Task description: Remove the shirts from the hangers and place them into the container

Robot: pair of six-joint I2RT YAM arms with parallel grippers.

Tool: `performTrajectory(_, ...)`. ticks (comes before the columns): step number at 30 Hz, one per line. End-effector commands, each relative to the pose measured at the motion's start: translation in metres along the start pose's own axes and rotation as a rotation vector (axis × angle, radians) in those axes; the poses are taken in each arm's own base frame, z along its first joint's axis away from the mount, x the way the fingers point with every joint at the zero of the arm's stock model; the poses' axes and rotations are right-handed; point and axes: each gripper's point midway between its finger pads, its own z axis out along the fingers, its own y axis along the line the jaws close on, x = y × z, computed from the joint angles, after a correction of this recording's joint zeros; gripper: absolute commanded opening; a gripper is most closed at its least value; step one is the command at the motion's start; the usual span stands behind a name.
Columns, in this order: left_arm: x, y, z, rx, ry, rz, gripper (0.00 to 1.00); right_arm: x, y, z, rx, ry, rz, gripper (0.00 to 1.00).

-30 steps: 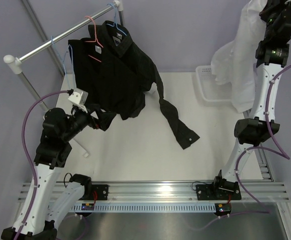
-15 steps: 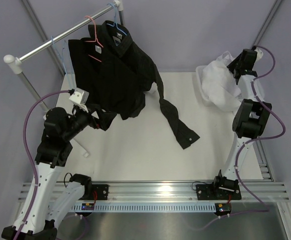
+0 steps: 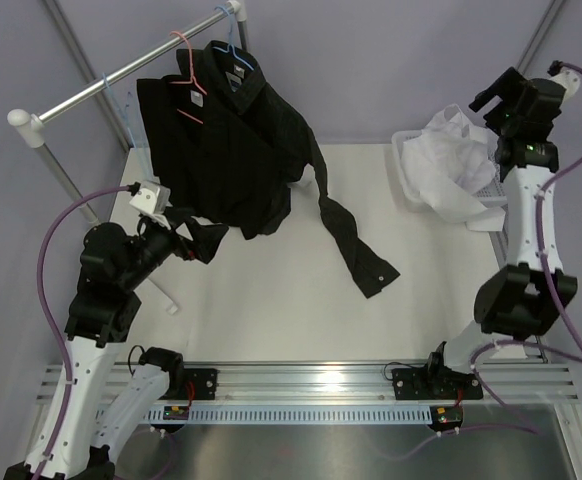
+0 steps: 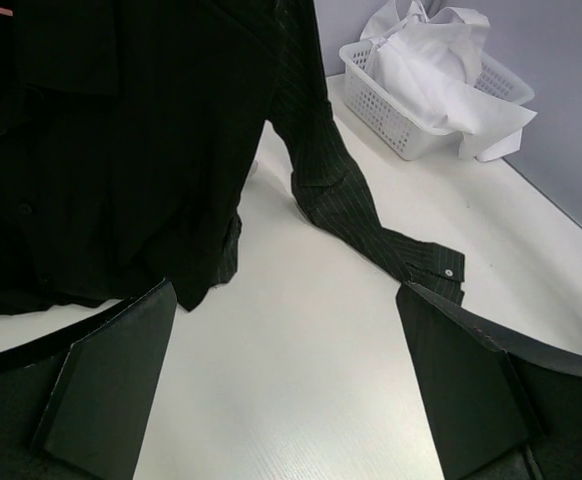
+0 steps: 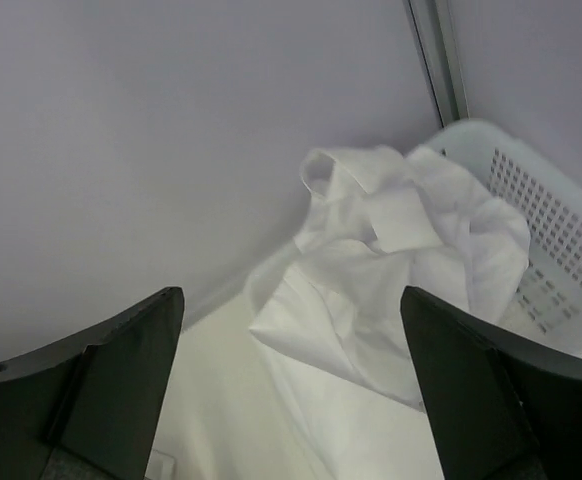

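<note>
Two black shirts hang from the rail on a pink-red hanger and a light blue hanger. One pinstriped sleeve trails onto the table. A white shirt lies crumpled in the white lattice container and spills over its rim. My right gripper hovers above it, open and empty; its wrist view looks down on the white shirt and container. My left gripper is open below the black shirts' hem, holding nothing.
A thick silver rail on a stand crosses the back left. Another light blue hanger hangs bare left of the black shirts. Purple walls close the back and sides. An aluminium base rail runs along the near edge.
My right arm came down from high up with the white shirt, opened and let it drop into the container, then lifted away. The left arm shifted only slightly.
</note>
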Motion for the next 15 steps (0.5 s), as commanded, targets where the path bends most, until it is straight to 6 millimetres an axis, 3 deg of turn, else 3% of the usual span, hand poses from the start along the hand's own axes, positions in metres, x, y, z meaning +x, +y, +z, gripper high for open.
performTrajectory(1,-0.015,0.006,-0.001,-0.041,-0.053,0.039,0.99,-0.041,0.022,-0.078,-0.085,-0.102,-0.059,0.99)
performTrajectory(2,-0.014,0.007,-0.001,-0.045,-0.051,0.039,0.99,-0.025,0.016,-0.084,-0.087,-0.065,-0.083,0.99)
performTrajectory(3,-0.013,0.008,-0.001,-0.050,-0.048,0.038,0.99,-0.021,0.014,-0.093,-0.090,-0.057,-0.091,1.00)
performTrajectory(4,-0.014,0.009,-0.001,-0.056,-0.048,0.039,0.99,-0.029,0.017,-0.116,-0.107,-0.089,-0.091,1.00)
performTrajectory(5,-0.014,0.010,-0.001,-0.059,-0.049,0.041,0.99,-0.010,0.005,-0.118,-0.089,-0.059,-0.092,0.99)
performTrajectory(8,-0.014,0.010,-0.001,-0.065,-0.047,0.038,0.99,0.016,-0.007,-0.145,-0.099,-0.039,-0.069,0.99)
performTrajectory(11,-0.012,0.013,0.000,-0.077,-0.042,0.035,0.99,0.052,-0.021,-0.166,-0.115,0.008,-0.050,1.00)
performTrajectory(13,-0.012,0.011,0.000,-0.069,-0.042,0.030,0.99,0.064,-0.031,-0.179,-0.105,-0.002,-0.044,1.00)
performTrajectory(14,-0.014,0.009,-0.001,-0.062,-0.047,0.032,0.99,0.084,-0.045,-0.176,-0.075,0.026,-0.039,0.99)
performTrajectory(15,-0.013,0.009,-0.001,-0.058,-0.043,0.028,0.99,0.092,-0.050,-0.176,-0.065,0.031,-0.029,1.00)
